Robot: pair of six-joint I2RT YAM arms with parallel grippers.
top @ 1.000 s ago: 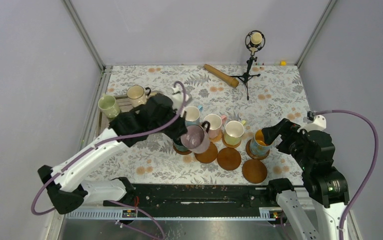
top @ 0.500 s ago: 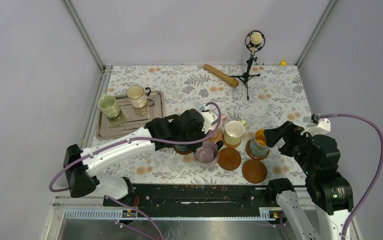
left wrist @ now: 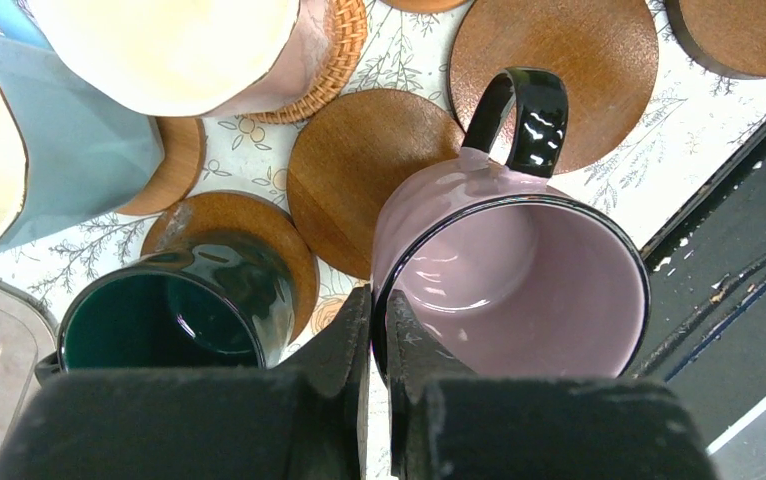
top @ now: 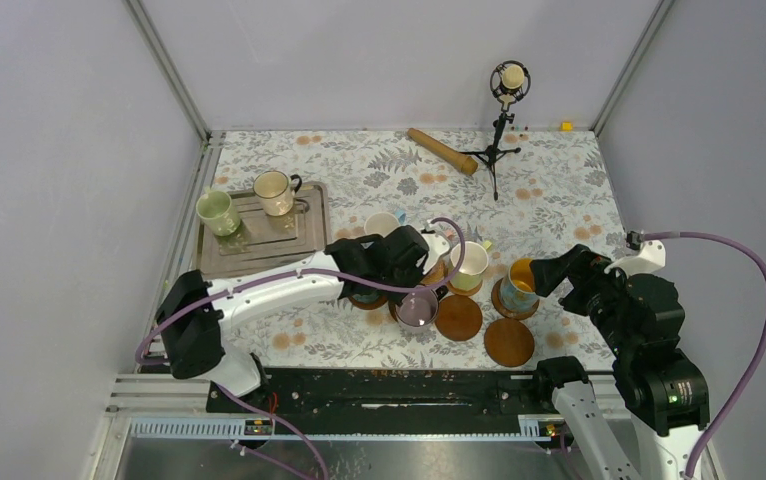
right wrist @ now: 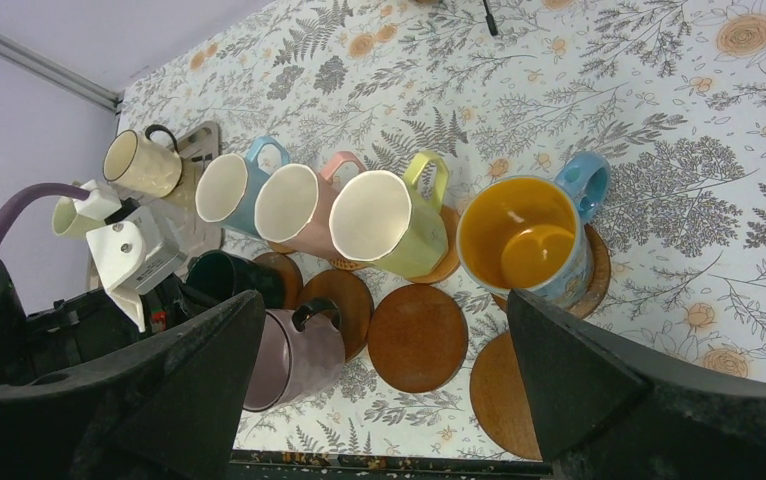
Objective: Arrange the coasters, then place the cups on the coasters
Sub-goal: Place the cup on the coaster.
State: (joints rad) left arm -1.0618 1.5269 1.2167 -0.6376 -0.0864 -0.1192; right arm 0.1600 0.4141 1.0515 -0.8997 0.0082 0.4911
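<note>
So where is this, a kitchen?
No, probably a robot lab booth: plain grey walls box in the flowery table, the left arm and right arm are bolted at its edge, and a microphone stands at the back.

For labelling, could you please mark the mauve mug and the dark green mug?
mauve mug [left wrist: 511, 275]: left wrist view, on its pink inner wall.
dark green mug [left wrist: 169, 322]: left wrist view, on its dark inside.

Eight mugs [top: 218, 212], eight coasters [top: 458, 317], one tray [top: 304, 240], one wooden roller [top: 442, 150], one microphone stand [top: 509, 78].
</note>
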